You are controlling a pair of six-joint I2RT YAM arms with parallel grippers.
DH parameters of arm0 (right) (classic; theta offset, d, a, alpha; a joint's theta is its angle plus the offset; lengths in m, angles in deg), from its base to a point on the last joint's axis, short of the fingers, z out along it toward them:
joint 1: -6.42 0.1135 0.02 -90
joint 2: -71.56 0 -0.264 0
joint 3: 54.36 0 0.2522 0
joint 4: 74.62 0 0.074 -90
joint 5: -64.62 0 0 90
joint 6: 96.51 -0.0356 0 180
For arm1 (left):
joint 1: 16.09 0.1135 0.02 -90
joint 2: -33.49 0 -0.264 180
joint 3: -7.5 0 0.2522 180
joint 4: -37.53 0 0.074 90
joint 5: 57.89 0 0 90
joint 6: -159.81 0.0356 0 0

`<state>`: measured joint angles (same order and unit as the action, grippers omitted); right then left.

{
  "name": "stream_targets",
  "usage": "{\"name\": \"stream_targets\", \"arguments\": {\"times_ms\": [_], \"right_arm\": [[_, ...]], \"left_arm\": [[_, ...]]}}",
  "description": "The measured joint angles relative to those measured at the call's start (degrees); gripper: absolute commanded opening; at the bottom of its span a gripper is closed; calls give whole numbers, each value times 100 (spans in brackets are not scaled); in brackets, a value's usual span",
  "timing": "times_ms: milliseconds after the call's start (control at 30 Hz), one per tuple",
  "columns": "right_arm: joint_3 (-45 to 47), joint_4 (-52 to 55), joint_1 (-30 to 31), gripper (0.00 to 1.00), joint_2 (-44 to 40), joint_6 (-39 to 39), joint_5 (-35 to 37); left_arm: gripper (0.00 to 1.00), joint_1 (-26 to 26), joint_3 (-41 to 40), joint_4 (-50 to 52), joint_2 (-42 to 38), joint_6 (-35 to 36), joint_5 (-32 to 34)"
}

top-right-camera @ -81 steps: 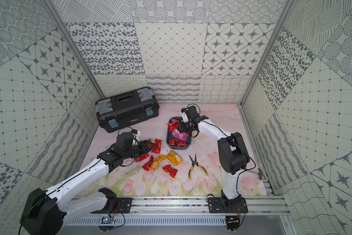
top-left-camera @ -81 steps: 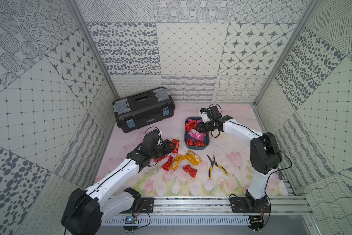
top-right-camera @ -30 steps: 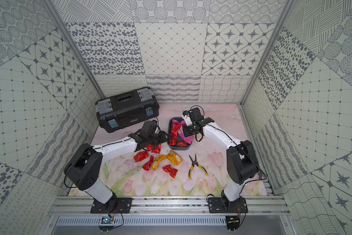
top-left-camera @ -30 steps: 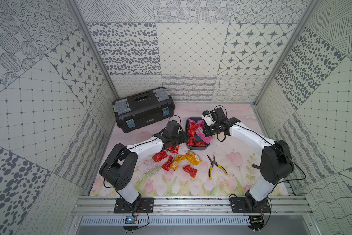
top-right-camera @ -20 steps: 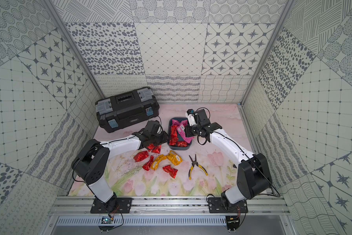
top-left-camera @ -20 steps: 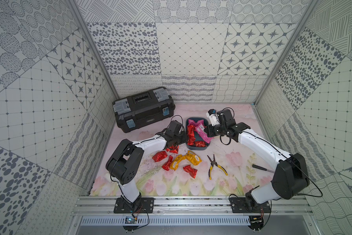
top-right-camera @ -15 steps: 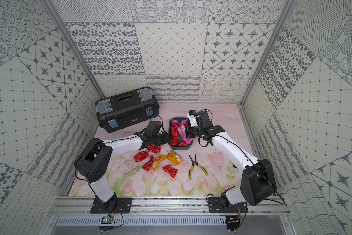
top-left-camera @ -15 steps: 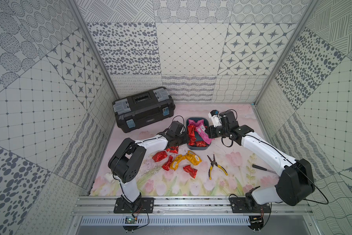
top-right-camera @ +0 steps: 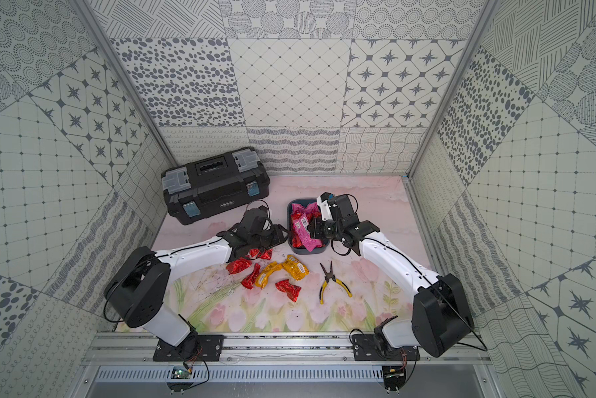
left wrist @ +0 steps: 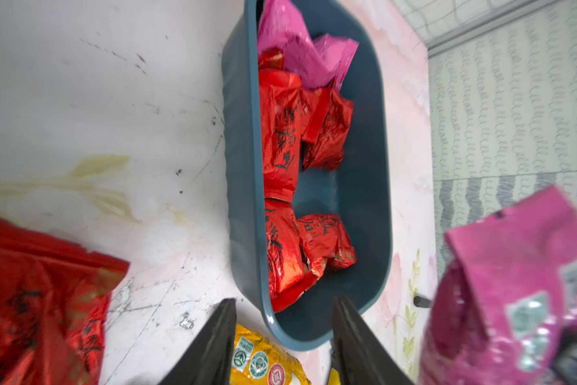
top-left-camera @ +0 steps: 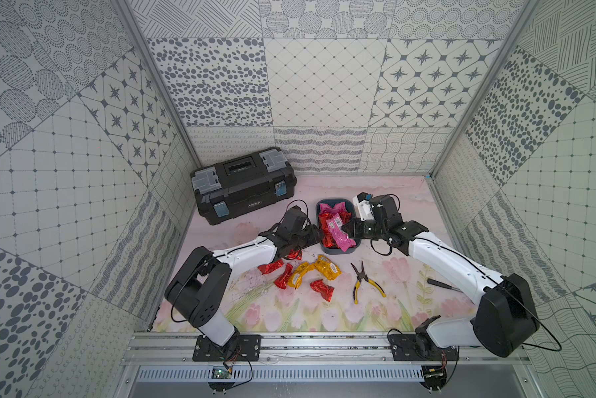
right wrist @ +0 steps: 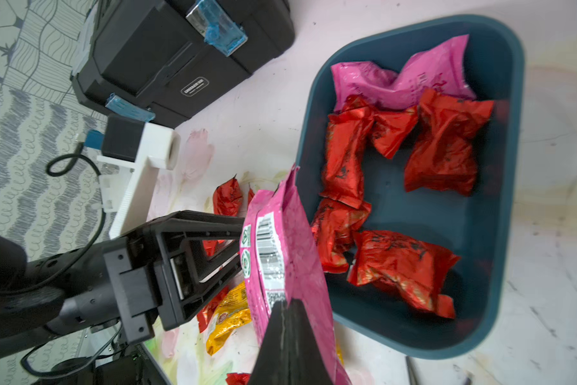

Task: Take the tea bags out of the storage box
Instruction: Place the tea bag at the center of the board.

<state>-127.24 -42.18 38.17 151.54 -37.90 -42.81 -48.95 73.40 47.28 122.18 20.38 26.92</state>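
This is a robotics lab test cell, not a home or a shop. The work surface is boxed in on three sides by wall panels printed with grey-and-white patterns, joined by bare aluminium posts. Two white-and-black robot arms are bolted by black plates to an aluminium rail along the open front, with loose cables and a small bare circuit board below it. A flower-printed mat covers the table. On it lie unrelated props: a black toolbox, yellow-handled pliers, foil tea bags and a blue-grey plastic tub.
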Motion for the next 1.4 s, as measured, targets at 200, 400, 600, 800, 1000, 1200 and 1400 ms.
{"name": "stream_targets", "arguments": {"times_ms": [200,400,600,800,1000,1200,1400], "right_arm": [[-120,-763,1239,0,601,-903,341],[-730,-1084,2391,0,1690,-1342,769],[-1384,-1296,3145,0,2603,-1572,892],[-1851,-1340,3556,0,3364,-1738,916],[-1989,-1248,3650,11,3727,-1836,1012],[-2006,-1154,3550,31,3659,-1720,1163],[-1405,-1001,2986,35,2498,-1425,1451]], "left_arm": [[51,328,-872,426,-1790,-262,909],[50,562,-1519,1311,-3829,-398,1746],[49,638,-1875,2457,-5622,-555,2437],[48,649,-1985,3366,-6638,-647,2938],[49,669,-2017,3781,-6736,-691,3073],[49,671,-2039,3781,-6391,-660,2855],[50,673,-1989,3493,-5759,-516,2321]]}}
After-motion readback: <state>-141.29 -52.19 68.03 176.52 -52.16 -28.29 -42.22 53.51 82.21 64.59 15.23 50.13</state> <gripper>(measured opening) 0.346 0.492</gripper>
